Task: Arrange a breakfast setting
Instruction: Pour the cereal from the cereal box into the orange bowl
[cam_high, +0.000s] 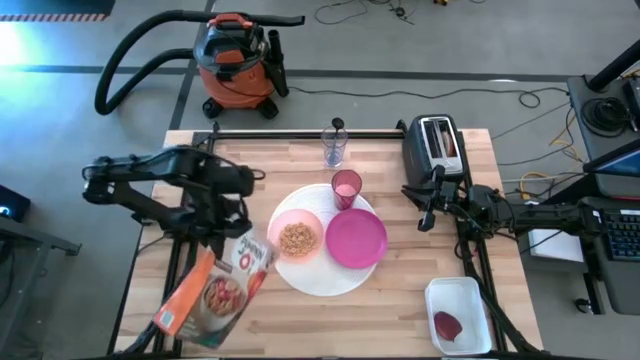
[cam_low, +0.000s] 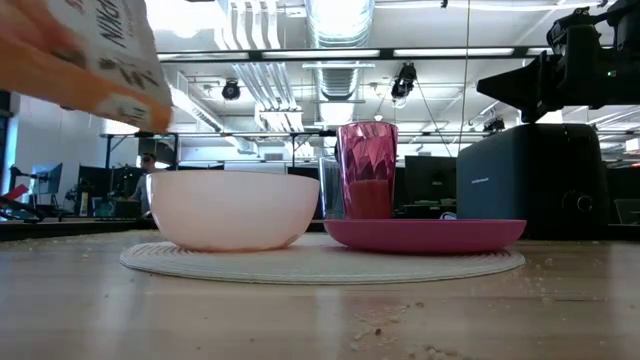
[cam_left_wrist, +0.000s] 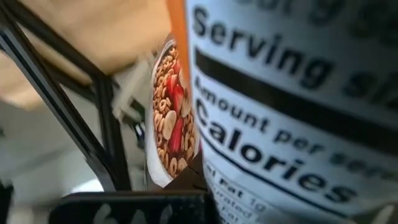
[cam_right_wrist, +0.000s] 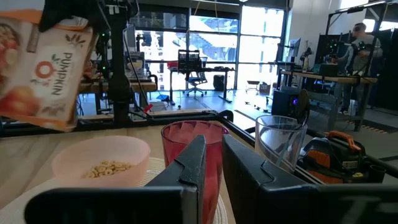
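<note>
Breakfast setting sits mid-worktop: large white round plate (cam_high: 320, 275) carrying the pale pink bowl (cam_high: 297, 238) on its left part and the smaller magenta plate (cam_high: 355, 239) on its right. Bowl already has cereal in it. Translucent pink cup (cam_high: 346, 187) stands at the white plate's far rim; clear glass (cam_high: 334, 146) stands beyond it, near the far edge. Dark spoon-like utensil visible in the glass.

Left gripper (cam_high: 228, 213) is clamped on a cereal box (cam_high: 215, 288), carried tilted above the worktop's near-left area, just beside the bowl. Right gripper (cam_right_wrist: 211, 163) hangs near the right edge beside the toaster (cam_high: 436, 146), fingers nearly together, nothing between them; its wrist view looks straight at the cup.

Risks, as I judge them:
- Box is tipped, and which end is open I cannot tell. Any swing could shed cereal onto the white plate or the worktop; crumbs already lie on the wood in the low view.
- Box corner hangs close to the bowl rim; a low pass could nudge the bowl off its spot.
- Right arm moving in toward the cup could knock it, or the glass behind.
- A white tray (cam_high: 460, 316) with a red item lies at the near-right corner, clear of both arms.
</note>
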